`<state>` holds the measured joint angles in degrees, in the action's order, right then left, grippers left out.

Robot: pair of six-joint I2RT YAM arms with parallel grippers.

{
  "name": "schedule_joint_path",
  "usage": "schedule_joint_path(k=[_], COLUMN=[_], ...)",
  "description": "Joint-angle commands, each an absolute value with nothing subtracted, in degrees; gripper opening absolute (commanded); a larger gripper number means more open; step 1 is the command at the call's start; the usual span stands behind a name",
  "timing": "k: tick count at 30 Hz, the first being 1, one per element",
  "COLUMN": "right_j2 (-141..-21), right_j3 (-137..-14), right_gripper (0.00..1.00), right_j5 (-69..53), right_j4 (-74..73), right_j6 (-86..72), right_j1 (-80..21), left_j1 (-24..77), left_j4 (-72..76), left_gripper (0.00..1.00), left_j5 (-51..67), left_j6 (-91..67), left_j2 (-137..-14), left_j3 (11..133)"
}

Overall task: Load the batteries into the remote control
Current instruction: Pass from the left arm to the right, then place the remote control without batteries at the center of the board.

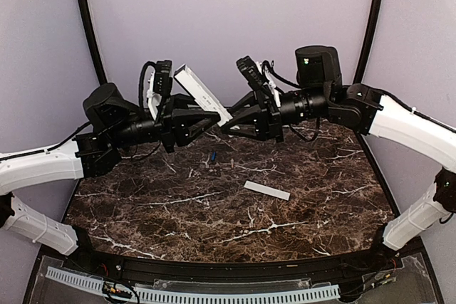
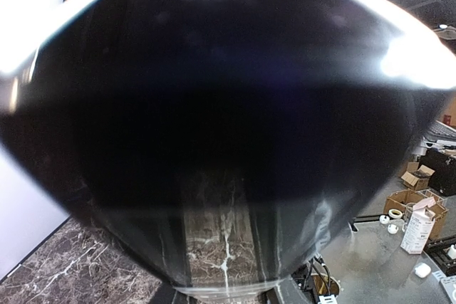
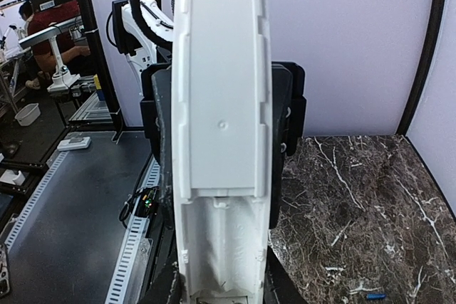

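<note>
The remote control (image 1: pixel 203 92) hangs tilted in the air above the marble table (image 1: pixel 320 197), what looks like its open bay facing the right wrist camera. The batteries (image 1: pixel 211 156) lie on the table beneath it, with a white strip (image 1: pixel 267 190) nearer the front edge. To steady it well, I judge the second grip should seat squarely on the long edges, clear of that bay. The left gripper (image 1: pixel 206 120) is clamped narrowly across the remote; the right gripper (image 1: pixel 231 122) has its fingers close about the lower end, though I cannot tell whether they press it.
</note>
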<state>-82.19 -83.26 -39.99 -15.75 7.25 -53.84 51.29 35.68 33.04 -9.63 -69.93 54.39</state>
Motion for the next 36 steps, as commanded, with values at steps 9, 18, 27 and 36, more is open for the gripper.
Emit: schedule_joint_path(k=[9, 18, 27, 36], right_j2=[-85.84, -103.18, -117.74, -121.64], right_j3=[-86.87, -90.07, -95.53, -92.51], right_gripper=[0.0, 0.0, 0.0, 0.0], right_j5=[-25.86, -12.65, -2.27, -2.58], right_j4=[-22.83, -34.45, -40.72, -38.63], right_j6=[10.6, 14.65, 26.12, 29.72], right_j1=[-54.32, -56.62, -62.51, -65.04], left_j1=[51.5, 50.69, 42.95, 41.17], left_j4=[31.88, 17.04, 4.23, 3.32], left_gripper=[0.98, 0.99, 0.99, 0.99], left_j5=[8.28, -43.76, -44.45, -44.16], left_j6=[-11.73, -3.9, -19.16, -17.94], left_j2=[-62.16, -50.86, -46.65, -48.29], left_j3=[52.79, 53.66, 49.32, 49.0])
